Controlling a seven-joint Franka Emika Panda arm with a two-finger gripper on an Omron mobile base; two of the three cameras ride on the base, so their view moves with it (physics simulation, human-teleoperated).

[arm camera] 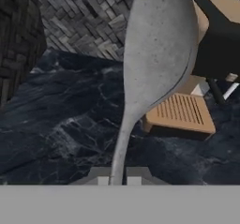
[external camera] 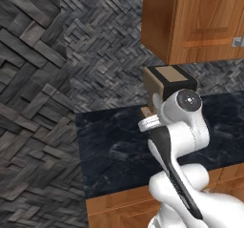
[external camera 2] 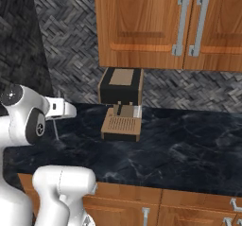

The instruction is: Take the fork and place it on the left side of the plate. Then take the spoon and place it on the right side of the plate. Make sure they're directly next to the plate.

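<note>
While base views barely show it, gripper (arm camera: 117, 180) clamps spoon (arm camera: 157, 54) above counter (arm camera: 56, 129).

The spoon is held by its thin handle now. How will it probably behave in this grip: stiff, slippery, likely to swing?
The spoon looks stiff: its handle runs straight up from the shut gripper. The smooth, thin handle may be slippery, so it could pivot. The wide bowl sits far above the grip, so it may swing during fast moves.

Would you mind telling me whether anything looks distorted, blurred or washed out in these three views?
Hand view: the spoon, gripped in the hand, looms oversized and soft-edged from closeness. Left base view: the counter shows faint pale sheen. Right base view: evenly lit, with the coffee machine sharp.
</note>
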